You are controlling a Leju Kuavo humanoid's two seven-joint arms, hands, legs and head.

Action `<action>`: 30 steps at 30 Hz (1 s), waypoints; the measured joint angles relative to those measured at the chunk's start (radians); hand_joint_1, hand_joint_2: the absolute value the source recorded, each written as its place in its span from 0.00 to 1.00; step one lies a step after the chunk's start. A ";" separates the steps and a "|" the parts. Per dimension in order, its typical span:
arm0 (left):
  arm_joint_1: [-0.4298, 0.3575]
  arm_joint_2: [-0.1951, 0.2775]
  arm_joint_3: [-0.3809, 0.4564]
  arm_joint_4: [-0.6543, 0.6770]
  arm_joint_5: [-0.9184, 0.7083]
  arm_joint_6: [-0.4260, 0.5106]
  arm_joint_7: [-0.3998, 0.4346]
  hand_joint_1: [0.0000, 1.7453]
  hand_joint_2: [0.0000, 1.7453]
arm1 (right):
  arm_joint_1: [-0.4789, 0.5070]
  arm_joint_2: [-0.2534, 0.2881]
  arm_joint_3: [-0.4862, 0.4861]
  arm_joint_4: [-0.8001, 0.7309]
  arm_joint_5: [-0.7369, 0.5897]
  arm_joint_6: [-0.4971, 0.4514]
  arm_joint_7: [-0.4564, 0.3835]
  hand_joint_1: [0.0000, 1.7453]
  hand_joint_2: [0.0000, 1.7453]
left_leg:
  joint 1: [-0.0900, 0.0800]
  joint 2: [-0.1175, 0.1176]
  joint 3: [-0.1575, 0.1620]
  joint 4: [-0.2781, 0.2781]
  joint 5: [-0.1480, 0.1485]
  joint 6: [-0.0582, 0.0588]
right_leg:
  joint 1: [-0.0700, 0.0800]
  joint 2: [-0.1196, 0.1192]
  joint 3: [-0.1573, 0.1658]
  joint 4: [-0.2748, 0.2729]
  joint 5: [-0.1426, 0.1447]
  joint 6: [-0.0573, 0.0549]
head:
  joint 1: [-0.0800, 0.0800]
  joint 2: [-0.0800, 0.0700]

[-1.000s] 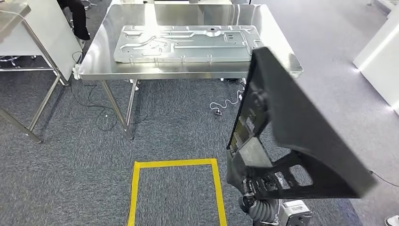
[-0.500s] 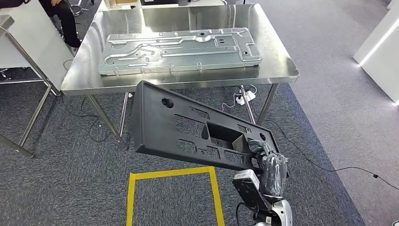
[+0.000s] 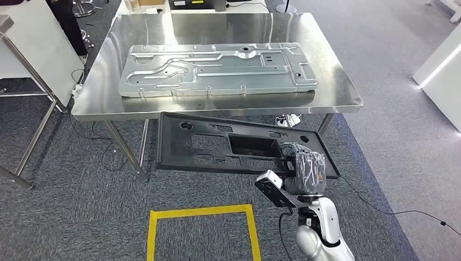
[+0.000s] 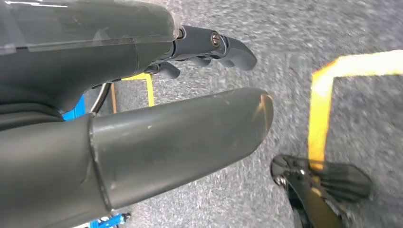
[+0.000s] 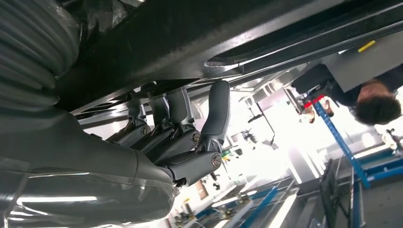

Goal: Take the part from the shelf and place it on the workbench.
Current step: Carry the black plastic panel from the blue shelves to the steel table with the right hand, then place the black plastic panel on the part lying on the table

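Observation:
In the head view my right hand [image 3: 304, 169] grips the right end of a long black plastic panel [image 3: 217, 144] with several cut-outs. The panel lies nearly flat in the air, just in front of and below the front edge of the steel workbench [image 3: 340, 92]. From the right wrist view the fingers [image 5: 190, 133] press up against the panel's dark underside [image 5: 228, 33]. My left hand [image 4: 142, 128] hangs over the grey carpet with thumb and fingers apart and nothing in it.
A large stamped silver metal plate [image 3: 217, 68] covers much of the workbench top. A yellow tape square [image 3: 201, 217] marks the carpet before me. A white table [image 3: 32, 43] stands at the left, cables trail under the bench, and a person [image 5: 375, 102] is nearby.
The panel swung from upright at my right down to nearly flat across the front of the workbench. The view has shifted and the bench looks nearer.

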 joint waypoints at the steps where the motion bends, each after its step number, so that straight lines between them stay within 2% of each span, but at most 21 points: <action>1: 0.000 0.000 -0.001 0.000 -0.001 -0.001 0.000 0.00 0.00 | -0.018 -0.004 0.003 0.019 0.008 0.011 0.003 1.00 1.00 | 0.001 0.000 0.015 0.000 -0.014 -0.004 | 0.002 -0.002 0.002 -0.044 0.059 -0.002 | -0.001 0.000; 3: -0.005 0.001 -0.005 0.001 -0.002 -0.002 0.000 0.00 0.00 | -0.053 -0.010 0.018 0.054 0.021 0.028 0.010 1.00 1.00 | 0.001 0.001 0.034 -0.009 -0.032 -0.017 | 0.011 -0.006 0.008 -0.090 0.132 -0.017 | 0.000 0.000; 4: -0.009 0.002 -0.007 0.002 -0.003 -0.002 0.000 0.00 0.00 | -0.071 -0.011 0.030 0.066 0.027 0.034 0.014 1.00 1.00 | 0.001 0.001 0.043 -0.013 -0.032 -0.025 | 0.016 -0.006 0.011 -0.092 0.128 -0.028 | 0.001 0.000; 6: -0.016 0.003 -0.013 0.003 -0.005 -0.003 0.000 0.00 0.00 | -0.107 -0.011 0.059 0.080 0.034 0.042 0.017 1.00 1.00 | 0.001 0.003 0.031 0.019 -0.007 -0.040 | 0.015 -0.003 0.034 -0.110 0.117 -0.048 | 0.002 0.000; 8: -0.022 0.004 -0.018 0.004 -0.007 -0.003 0.000 0.00 0.00 | -0.138 -0.009 0.093 0.091 0.034 0.053 0.016 1.00 1.00 | 0.002 0.003 -0.039 0.132 0.026 -0.046 | 0.013 -0.001 0.067 -0.132 0.104 -0.063 | 0.001 0.000; 9: -0.023 0.004 -0.020 0.005 -0.007 -0.004 0.000 0.00 0.00 | -0.150 -0.008 0.112 0.096 0.034 0.058 0.017 1.00 1.00 | 0.001 0.003 -0.086 0.196 0.021 -0.046 | 0.013 -0.001 0.085 -0.142 0.096 -0.069 | 0.001 0.000; 11: -0.022 0.006 -0.021 0.006 -0.008 -0.004 0.000 0.00 0.00 | -0.165 -0.005 0.148 0.105 0.034 0.065 0.020 1.00 1.00 | -0.001 0.003 -0.170 0.274 -0.049 -0.047 | 0.016 0.000 0.121 -0.150 0.073 -0.075 | 0.001 0.000; 13: -0.017 0.008 -0.023 0.006 -0.009 -0.004 0.001 0.00 0.00 | -0.171 -0.003 0.173 0.112 0.034 0.068 0.021 1.00 1.00 | -0.003 0.003 -0.219 0.263 -0.112 -0.044 | 0.019 0.001 0.161 -0.153 0.043 -0.076 | 0.001 0.000; 14: -0.014 0.009 -0.023 0.006 -0.009 -0.004 0.001 0.00 0.00 | -0.173 -0.003 0.182 0.115 0.033 0.068 0.022 1.00 1.00 | -0.006 0.003 -0.228 0.226 -0.103 -0.039 | 0.021 0.002 0.183 -0.153 0.027 -0.076 | 0.001 0.000; 15: -0.011 0.010 -0.023 0.006 -0.009 -0.004 0.001 0.00 0.00 | -0.175 -0.003 0.191 0.118 0.033 0.068 0.022 1.00 1.00 | -0.009 0.003 -0.232 0.172 -0.053 -0.032 | 0.023 0.001 0.201 -0.153 0.010 -0.075 | 0.001 0.000; 17: -0.004 0.013 -0.023 0.006 -0.009 -0.004 0.001 0.00 0.00 | -0.183 -0.002 0.207 0.126 0.031 0.070 0.020 1.00 1.00 | -0.018 0.002 -0.233 0.070 0.100 -0.018 | 0.028 0.003 0.228 -0.150 -0.020 -0.069 | 0.002 0.000; 18: -0.003 0.015 -0.023 0.007 -0.009 -0.004 0.002 0.00 0.00 | -0.187 -0.002 0.217 0.129 0.031 0.072 0.018 1.00 1.00 | -0.023 0.001 -0.231 0.041 0.156 -0.013 | 0.029 0.006 0.236 -0.151 -0.034 -0.063 | 0.002 0.000; 19: -0.002 0.016 -0.024 0.007 -0.009 -0.005 0.002 0.00 0.00 | -0.193 -0.001 0.227 0.131 0.031 0.075 0.016 1.00 1.00 | -0.025 0.000 -0.228 0.028 0.180 -0.010 | 0.030 0.009 0.245 -0.148 -0.039 -0.057 | 0.002 0.000; 20: -0.004 0.016 -0.024 0.008 -0.009 -0.005 0.003 0.00 0.00 | -0.200 0.000 0.239 0.131 0.033 0.079 0.015 1.00 1.00 | -0.025 -0.001 -0.219 0.024 0.176 -0.007 | 0.030 0.012 0.249 -0.145 -0.038 -0.050 | 0.001 0.000; 22: -0.008 0.016 -0.025 0.008 -0.010 -0.005 0.003 0.00 0.00 | -0.220 0.000 0.264 0.128 0.038 0.089 0.016 1.00 1.00 | -0.020 0.000 -0.193 0.007 0.168 0.003 | 0.027 0.009 0.235 -0.098 -0.019 -0.040 | 0.001 0.000; 24: -0.011 0.016 -0.026 0.009 -0.010 -0.006 0.003 0.00 0.00 | -0.243 0.001 0.285 0.127 0.044 0.098 0.019 1.00 1.00 | -0.015 0.000 -0.162 -0.007 0.155 0.010 | 0.022 0.006 0.170 0.006 -0.016 -0.029 | 0.002 0.000; 25: -0.012 0.016 -0.026 0.009 -0.010 -0.005 0.003 0.00 0.00 | -0.250 0.001 0.293 0.126 0.046 0.101 0.020 1.00 1.00 | -0.014 -0.001 -0.148 -0.011 0.144 0.013 | 0.020 0.005 0.129 0.062 -0.036 -0.022 | 0.002 0.000; 27: -0.012 0.016 -0.026 0.010 -0.010 -0.006 0.003 0.00 0.00 | -0.257 0.001 0.303 0.125 0.046 0.107 0.025 1.00 1.00 | -0.012 -0.004 -0.116 -0.014 0.120 0.012 | 0.012 0.004 0.058 0.123 -0.110 -0.012 | 0.002 0.000; 28: -0.011 0.016 -0.026 0.010 -0.010 -0.006 0.003 0.00 0.00 | -0.257 0.000 0.305 0.124 0.045 0.108 0.030 1.00 1.00 | -0.011 -0.007 -0.097 -0.014 0.105 0.010 | 0.009 0.004 0.039 0.115 -0.135 -0.009 | 0.002 0.000; 29: -0.009 0.016 -0.025 0.010 -0.010 -0.007 0.003 0.00 0.00 | -0.258 -0.001 0.307 0.122 0.041 0.109 0.037 1.00 1.00 | -0.010 -0.009 -0.076 -0.014 0.089 0.008 | 0.006 0.003 0.030 0.084 -0.135 -0.007 | 0.002 0.000; 30: -0.008 0.016 -0.025 0.011 -0.009 -0.007 0.003 0.00 0.00 | -0.258 -0.004 0.307 0.119 0.036 0.110 0.045 1.00 1.00 | -0.010 -0.011 -0.055 -0.014 0.074 0.005 | 0.004 0.002 0.029 0.032 -0.100 -0.008 | 0.002 0.000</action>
